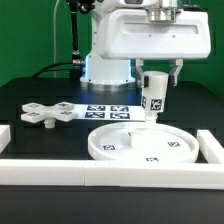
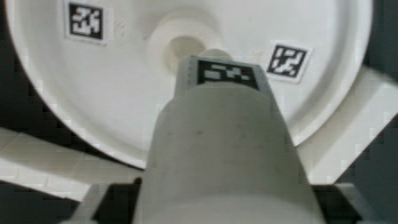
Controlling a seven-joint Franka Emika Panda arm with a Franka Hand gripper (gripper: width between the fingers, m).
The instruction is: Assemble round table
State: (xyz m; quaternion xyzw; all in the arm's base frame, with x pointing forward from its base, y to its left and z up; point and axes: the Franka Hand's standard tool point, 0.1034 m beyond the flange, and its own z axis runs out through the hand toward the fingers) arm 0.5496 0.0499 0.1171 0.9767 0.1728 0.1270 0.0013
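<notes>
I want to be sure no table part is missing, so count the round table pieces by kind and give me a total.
Round disc: 1
Cylinder leg: 1, held upright in the gripper over the disc
Cross-shaped base: 1, lying apart toward the exterior view's left
Total: 3

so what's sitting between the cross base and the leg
the marker board lies flat between the cross-shaped base and the upright leg, seen in the exterior view

Tagged white leg [image 1: 153, 97] upright over centre of rimmed disc [image 1: 122, 141] — cross-shaped base [image 1: 45, 113] flat, well apart
</notes>
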